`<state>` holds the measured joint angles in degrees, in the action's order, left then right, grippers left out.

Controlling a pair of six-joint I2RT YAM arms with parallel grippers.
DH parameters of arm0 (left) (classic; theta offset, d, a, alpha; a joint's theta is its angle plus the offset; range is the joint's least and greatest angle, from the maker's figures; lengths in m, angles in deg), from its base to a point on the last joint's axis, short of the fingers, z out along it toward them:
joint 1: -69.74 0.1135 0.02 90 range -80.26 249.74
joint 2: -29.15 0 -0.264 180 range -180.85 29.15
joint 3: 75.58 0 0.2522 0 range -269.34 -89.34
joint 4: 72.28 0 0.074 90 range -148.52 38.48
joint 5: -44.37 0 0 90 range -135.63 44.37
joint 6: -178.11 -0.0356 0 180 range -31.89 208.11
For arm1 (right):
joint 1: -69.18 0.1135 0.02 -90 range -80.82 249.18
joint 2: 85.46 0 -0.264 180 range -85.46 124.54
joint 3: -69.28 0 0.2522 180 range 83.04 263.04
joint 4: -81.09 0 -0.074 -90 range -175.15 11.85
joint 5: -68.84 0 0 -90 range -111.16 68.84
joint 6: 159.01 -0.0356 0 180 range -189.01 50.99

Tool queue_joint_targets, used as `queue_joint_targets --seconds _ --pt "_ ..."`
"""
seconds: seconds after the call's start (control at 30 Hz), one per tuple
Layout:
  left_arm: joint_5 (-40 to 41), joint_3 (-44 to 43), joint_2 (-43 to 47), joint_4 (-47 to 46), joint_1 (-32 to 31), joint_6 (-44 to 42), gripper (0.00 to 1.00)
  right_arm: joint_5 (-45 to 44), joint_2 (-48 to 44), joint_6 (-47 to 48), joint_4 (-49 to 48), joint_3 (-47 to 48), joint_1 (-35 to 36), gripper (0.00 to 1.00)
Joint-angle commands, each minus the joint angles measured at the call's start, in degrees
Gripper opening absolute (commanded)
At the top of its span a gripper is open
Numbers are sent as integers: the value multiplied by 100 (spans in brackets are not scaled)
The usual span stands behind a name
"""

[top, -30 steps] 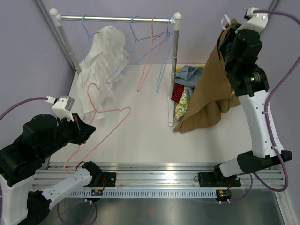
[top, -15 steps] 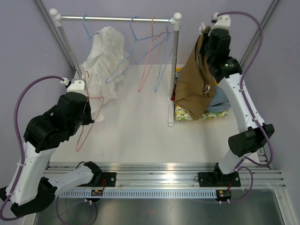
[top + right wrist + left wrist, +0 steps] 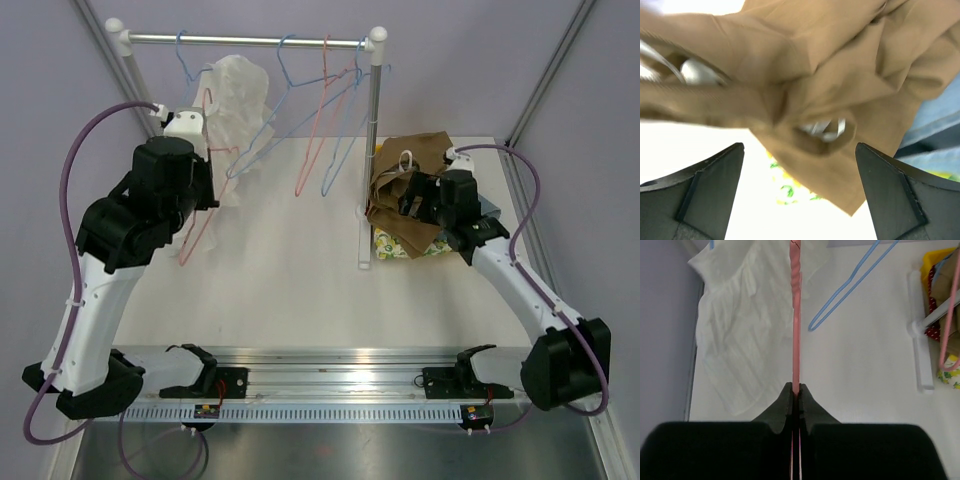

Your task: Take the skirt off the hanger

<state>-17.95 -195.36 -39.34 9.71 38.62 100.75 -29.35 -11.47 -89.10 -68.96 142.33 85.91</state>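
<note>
Right of centre, top view: brown skirt [image 3: 392, 212], crumpled into deep folds, heaped on clothes [image 3: 398, 244] beside post [image 3: 374, 140]. Right gripper [image 3: 799, 146] spread wide, close over skirt; left gripper [image 3: 796, 390] pinching pink hanger [image 3: 796, 315].

One brown skirt [image 3: 392, 222], one white garment [image 3: 240, 90]

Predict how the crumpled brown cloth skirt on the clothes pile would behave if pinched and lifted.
The crumpled brown cloth skirt looks floppy: it lies in deep folds. Pinched at one spot, it would likely sag and drape. Its matte surface suggests little slip.
</note>
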Motion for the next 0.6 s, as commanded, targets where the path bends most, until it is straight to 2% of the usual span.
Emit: queue_joint_targets --seconds 0.0,0.1,0.33,0.57 --pt "-1052 -288 -191 -1099 218 -666 0 554 -604 -529 -511 -654 -3 99" --pt "-1608 -393 -498 -1618 343 -825 0 730 -1009 -635 -555 -1103 5 100" --pt "-1783 -902 -1298 -2532 492 -1133 0 994 -1589 -583 -529 -1543 5 99" --pt "-1678 -1913 -2054 -2726 510 -931 0 1030 -1704 -408 -529 -1657 -3 99"
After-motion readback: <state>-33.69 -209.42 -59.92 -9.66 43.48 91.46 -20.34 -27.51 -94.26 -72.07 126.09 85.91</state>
